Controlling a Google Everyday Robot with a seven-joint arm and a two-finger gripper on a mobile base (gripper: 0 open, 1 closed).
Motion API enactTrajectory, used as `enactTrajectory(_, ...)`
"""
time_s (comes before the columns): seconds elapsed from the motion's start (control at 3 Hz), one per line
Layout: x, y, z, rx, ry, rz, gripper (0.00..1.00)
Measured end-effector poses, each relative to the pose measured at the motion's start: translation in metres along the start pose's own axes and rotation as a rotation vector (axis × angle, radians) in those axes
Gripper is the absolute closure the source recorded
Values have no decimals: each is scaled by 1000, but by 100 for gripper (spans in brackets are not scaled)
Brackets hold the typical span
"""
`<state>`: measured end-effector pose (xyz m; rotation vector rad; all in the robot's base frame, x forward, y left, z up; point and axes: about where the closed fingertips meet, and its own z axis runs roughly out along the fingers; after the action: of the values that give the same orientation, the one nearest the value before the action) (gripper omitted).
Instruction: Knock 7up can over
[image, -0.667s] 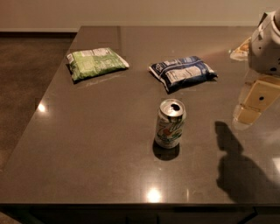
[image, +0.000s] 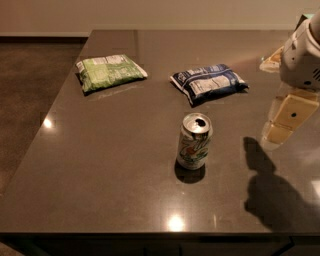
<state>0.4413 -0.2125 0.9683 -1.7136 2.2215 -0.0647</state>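
The 7up can stands upright on the dark table, a little right of the middle, its silver top with the open tab facing up. It is silver-white with green and reddish marks. My gripper hangs at the right edge of the view, above the table and to the right of the can, apart from it by about a can's height. It holds nothing that I can see. Its shadow falls on the table below it.
A green snack bag lies at the back left of the table. A dark blue snack bag lies behind the can. The table's front edge runs along the bottom, its left edge drops to a brown floor.
The gripper has shifted very slightly; the can and both bags have not moved.
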Motion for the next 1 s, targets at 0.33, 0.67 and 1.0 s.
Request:
enactTrajectory(0.33,-4,2,23,-55,-51,7,0)
enactTrajectory(0.67,-14,8,37,-119,-114,4,0)
enactTrajectory(1.0,-32,23,54,-192,-220,-43,0)
